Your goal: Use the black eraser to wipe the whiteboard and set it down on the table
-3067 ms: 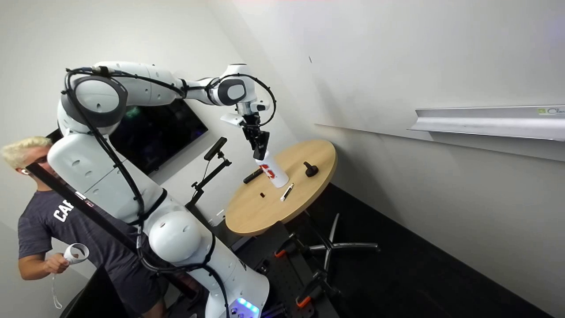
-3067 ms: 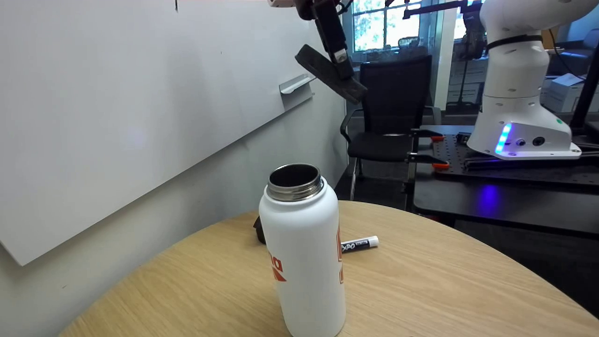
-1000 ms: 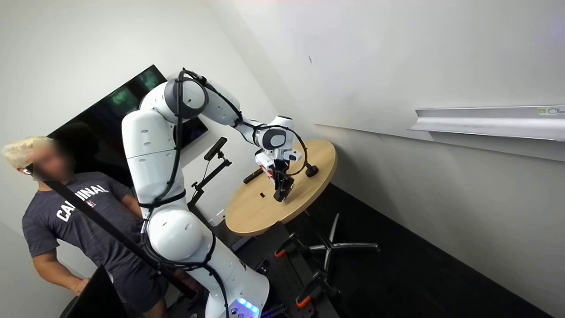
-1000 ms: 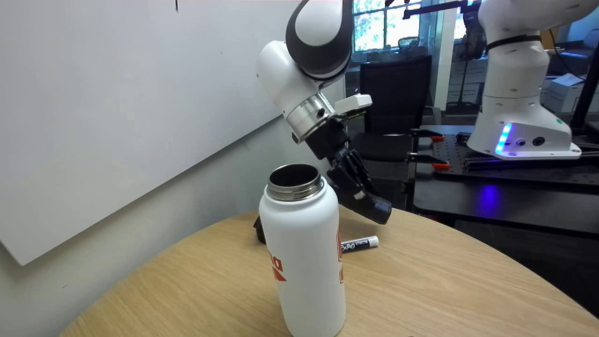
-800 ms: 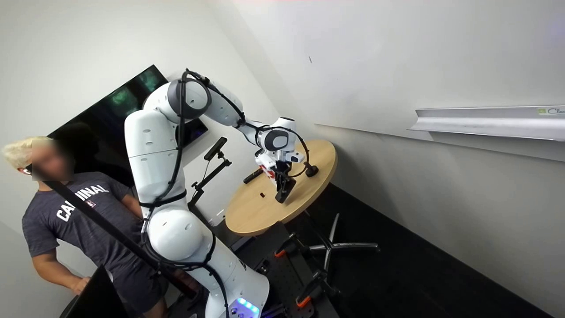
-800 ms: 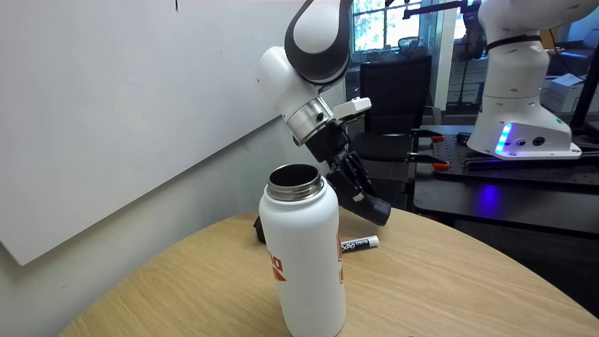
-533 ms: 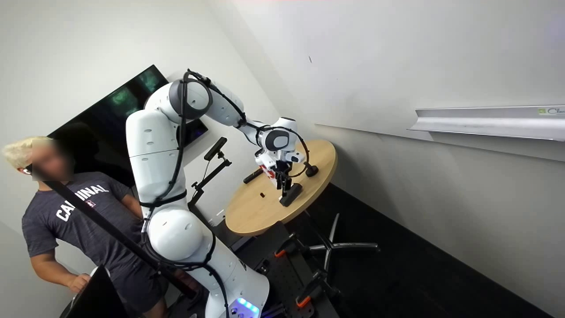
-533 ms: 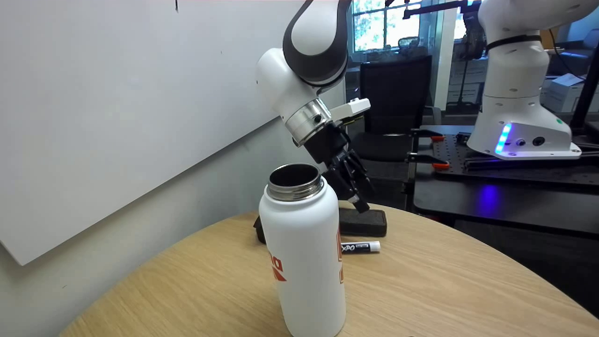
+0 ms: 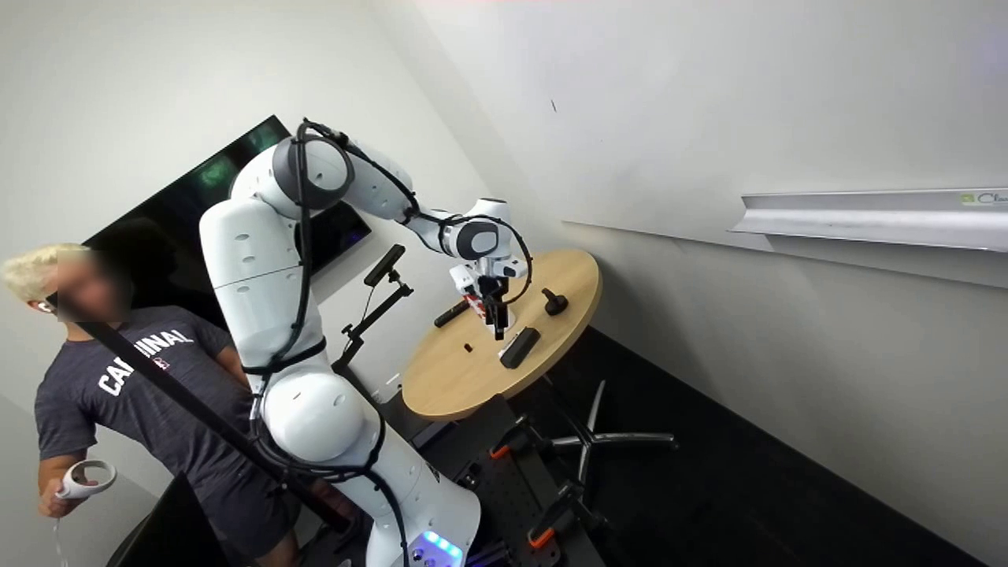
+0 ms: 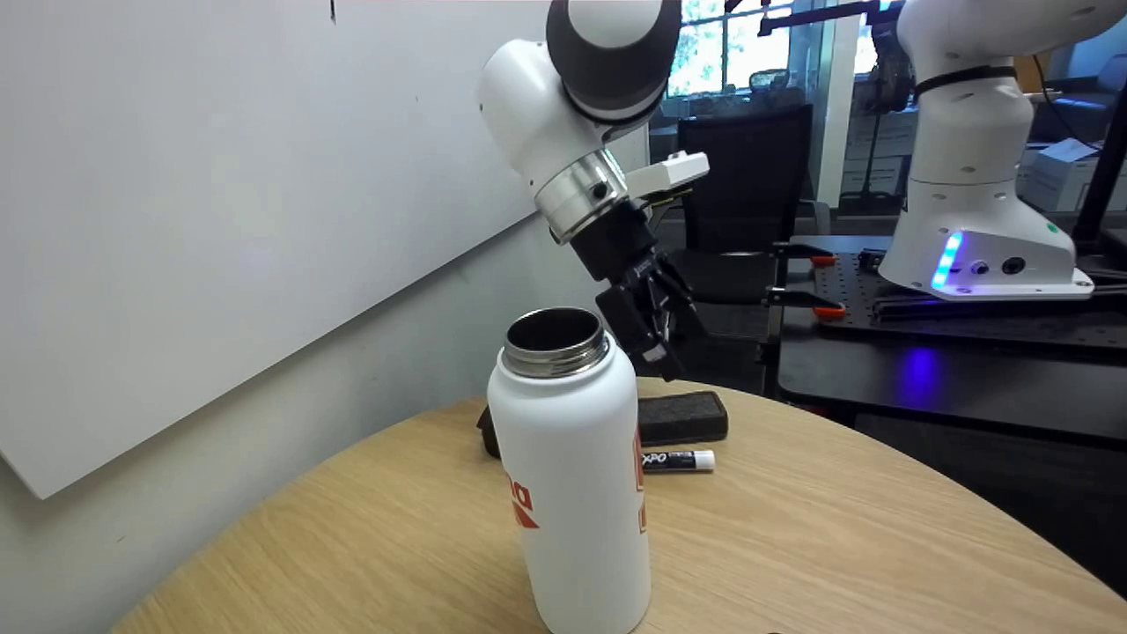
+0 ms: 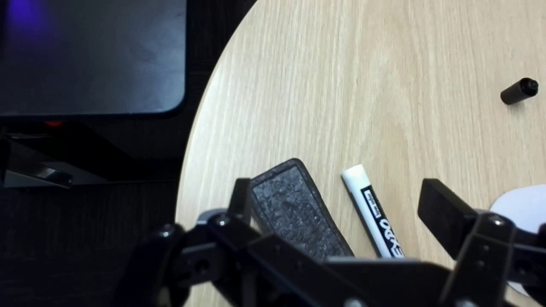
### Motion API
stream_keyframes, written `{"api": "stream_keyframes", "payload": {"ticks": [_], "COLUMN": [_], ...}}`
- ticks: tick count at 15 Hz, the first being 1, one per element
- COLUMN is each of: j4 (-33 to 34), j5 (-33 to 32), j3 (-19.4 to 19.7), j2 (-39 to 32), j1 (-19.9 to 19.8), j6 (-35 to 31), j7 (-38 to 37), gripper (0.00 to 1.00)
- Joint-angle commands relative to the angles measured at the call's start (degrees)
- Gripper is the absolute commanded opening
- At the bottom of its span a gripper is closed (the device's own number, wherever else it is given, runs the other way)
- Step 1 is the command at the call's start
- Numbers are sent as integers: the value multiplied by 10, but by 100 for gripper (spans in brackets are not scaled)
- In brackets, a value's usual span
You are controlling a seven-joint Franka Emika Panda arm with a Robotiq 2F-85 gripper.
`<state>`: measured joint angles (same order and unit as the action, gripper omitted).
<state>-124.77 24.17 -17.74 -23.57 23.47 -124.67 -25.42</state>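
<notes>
- Black eraser (image 11: 298,209) is laid on the worktop (image 10: 836,528) beside the marker (image 11: 375,213), presumably as the task's closing step.
- Hand (image 11: 341,204) is held above, spread wide and empty, probably so nothing is dragged.

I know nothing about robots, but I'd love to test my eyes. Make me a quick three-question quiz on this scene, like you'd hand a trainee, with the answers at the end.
1. Where does the black eraser lie?
a) on the long grey ledge
b) on the table
c) on the floor

2. True or false, about the white bottle: a lid covers its top.

3. Fill in "open" or "shut": the robot's gripper is ____.

Key
1: b.
2: False; its threaded mouth is uncovered.
3: Open, as the wrist view shows.
</notes>
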Motion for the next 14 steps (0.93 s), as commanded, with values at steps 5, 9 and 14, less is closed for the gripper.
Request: {"api": "stream_keyframes", "payload": {"ticks": [5, 9, 14], "j4": [-158, -202, -223], "j5": [-90, -143, -154], "j3": [-7, -27, -44], "j2": [260, 390, 494], "j1": [18, 3, -11], "j6": [-52, -46, -39], "j7": [-125, -145, -130], "gripper": [100, 100, 100]}}
